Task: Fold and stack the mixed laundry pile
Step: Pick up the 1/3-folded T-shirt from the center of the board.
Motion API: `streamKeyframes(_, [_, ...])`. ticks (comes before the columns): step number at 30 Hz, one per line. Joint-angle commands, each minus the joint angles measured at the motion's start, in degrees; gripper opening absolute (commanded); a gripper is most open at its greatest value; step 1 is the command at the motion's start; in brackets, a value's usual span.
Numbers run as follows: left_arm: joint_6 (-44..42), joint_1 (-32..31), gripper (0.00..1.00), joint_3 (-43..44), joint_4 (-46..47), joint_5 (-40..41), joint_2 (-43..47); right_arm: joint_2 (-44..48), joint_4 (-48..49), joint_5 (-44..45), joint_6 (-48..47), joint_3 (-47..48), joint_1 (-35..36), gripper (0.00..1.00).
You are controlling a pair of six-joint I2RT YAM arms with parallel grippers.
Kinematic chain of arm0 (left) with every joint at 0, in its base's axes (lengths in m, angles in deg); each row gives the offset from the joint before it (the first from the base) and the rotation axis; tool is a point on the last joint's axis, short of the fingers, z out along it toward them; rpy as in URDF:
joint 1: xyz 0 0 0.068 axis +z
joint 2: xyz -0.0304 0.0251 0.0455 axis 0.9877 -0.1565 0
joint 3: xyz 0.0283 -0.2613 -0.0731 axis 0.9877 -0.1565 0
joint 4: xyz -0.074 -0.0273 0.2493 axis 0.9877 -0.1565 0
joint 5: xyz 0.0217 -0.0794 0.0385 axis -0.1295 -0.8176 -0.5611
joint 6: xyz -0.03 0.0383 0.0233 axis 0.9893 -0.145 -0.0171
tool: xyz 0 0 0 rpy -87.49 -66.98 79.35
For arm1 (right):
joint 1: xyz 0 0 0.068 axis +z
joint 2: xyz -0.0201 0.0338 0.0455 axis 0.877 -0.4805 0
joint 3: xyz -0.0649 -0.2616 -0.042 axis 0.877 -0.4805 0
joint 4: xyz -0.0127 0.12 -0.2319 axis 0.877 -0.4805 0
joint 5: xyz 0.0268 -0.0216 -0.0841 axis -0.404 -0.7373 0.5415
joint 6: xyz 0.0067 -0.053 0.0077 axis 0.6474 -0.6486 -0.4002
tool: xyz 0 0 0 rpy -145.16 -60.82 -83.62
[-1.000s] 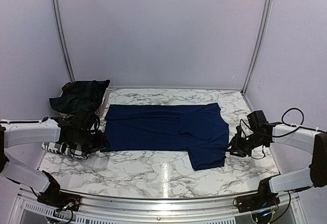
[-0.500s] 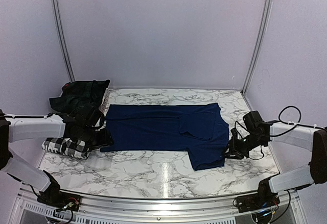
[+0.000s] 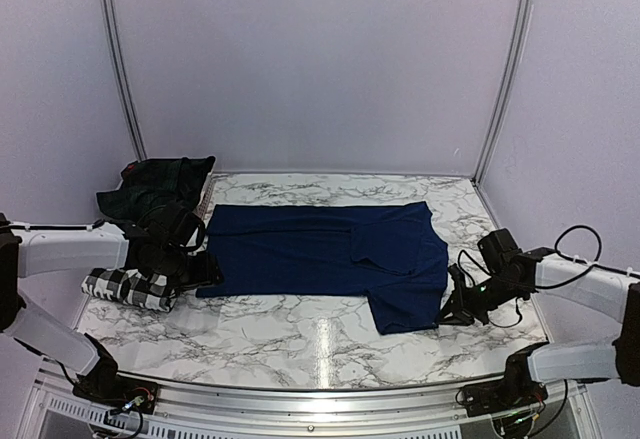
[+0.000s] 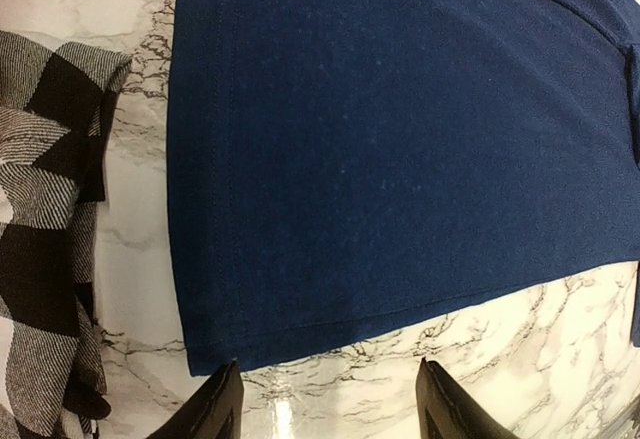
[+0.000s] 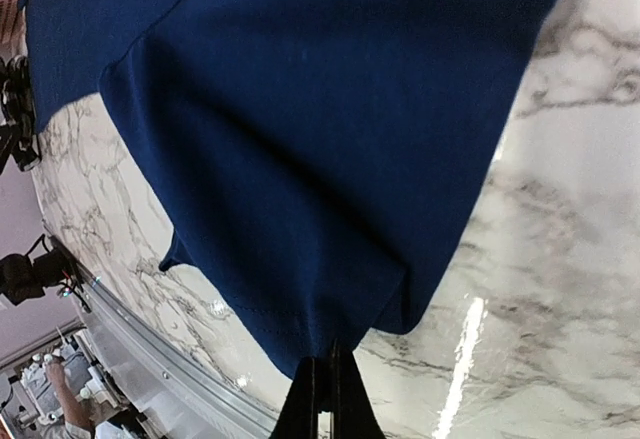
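Note:
The navy blue T-shirt (image 3: 330, 254) lies spread across the middle of the marble table. My right gripper (image 3: 447, 311) is shut on the T-shirt's near right sleeve hem (image 5: 320, 344), lifting it slightly off the table. My left gripper (image 3: 203, 275) is open at the T-shirt's left hem (image 4: 300, 329), its fingers (image 4: 222, 409) over bare marble just off the corner. The folded black-and-white check shirt (image 3: 125, 287) lies left of it and shows in the left wrist view (image 4: 45, 229). The dark green-and-navy plaid garment (image 3: 155, 184) is bunched at the back left.
A perforated tray edge (image 3: 206, 201) lies beside the plaid garment. Metal frame posts (image 3: 118, 69) and lilac walls close in the table. The table's metal front rail (image 3: 320, 399) runs along the near edge.
My right gripper has moved toward the near edge, staying at the sleeve hem. My left gripper has barely moved, staying at the T-shirt's left hem.

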Motion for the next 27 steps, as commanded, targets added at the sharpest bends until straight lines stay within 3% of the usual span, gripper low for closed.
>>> streamKeyframes(1, [-1.31, -0.1, 0.61, 0.83, -2.1, 0.75, 0.11, 4.21, -3.37, -3.72, 0.93, -3.13, 3.44, 0.0])
streamKeyframes(6, [-1.25, -0.1, 0.62, 0.27, -2.82, 2.6, 0.36, 7.72, -4.62, -5.64, 2.29, -7.02, 6.82, 0.02])
streamKeyframes(9, [-1.1, -0.1, 0.64, 0.15, -3.26, 3.16, 0.29, 8.26, -7.66, -3.51, 1.15, -6.57, 6.85, 0.28])
streamKeyframes(13, [0.48, -0.1, 0.65, -0.55, -4.11, 4.45, 0.86, 9.52, -8.66, 1.86, 1.87, -1.54, 6.52, 0.4])
streamKeyframes(19, [3.89, 0.38, 0.64, -0.85, -4.38, 5.19, 0.87, 6.74, -7.56, 8.74, 1.12, 4.7, 1.13, 0.38])
streamKeyframes(27, [5.74, 1.28, 0.62, 0.37, -5.03, 6.03, -0.68, -1.12, -0.23, 9.32, 1.24, 3.38, -0.88, 0.29])
